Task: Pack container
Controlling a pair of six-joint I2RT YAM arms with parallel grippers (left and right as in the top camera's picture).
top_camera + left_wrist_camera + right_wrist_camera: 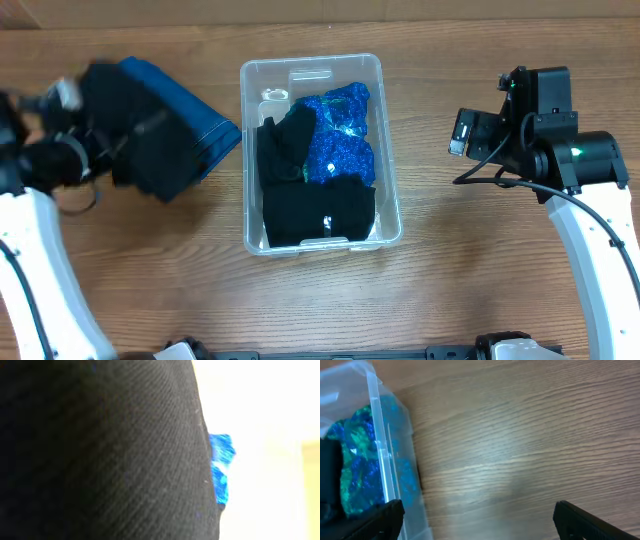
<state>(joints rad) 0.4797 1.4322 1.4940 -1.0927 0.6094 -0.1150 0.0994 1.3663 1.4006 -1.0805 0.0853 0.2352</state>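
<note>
The right gripper (477, 520) is seen w/ fingers spread wide apart over the bare table (530, 435), well to the right of the container (244, 150). The container's side wall is caught, w/ shiny blue-green contents inside, at the edge of that wrist cam.

The left gripper (80, 125) is found well to the left of the container, blurred and buried in a dark bundle (150, 130) (black cloth over smth blue). Its wrist cam is blocked by black weave, and the fingers are closed on the bundle. The bundle's blue corner is seen just beside the container's left wall; touching or not can't be judged.

The container is set upright and open-topped btwn the two grippers. At its near end a folded black cloth (318, 212) is laid flat. Past that, a second black piece (285, 140) is slumped along the left wall, w/ a shiny blue-green wad (343, 135) beside it on the right. At the far end the clear base can be seen, w/ a white label (310, 73).
</note>
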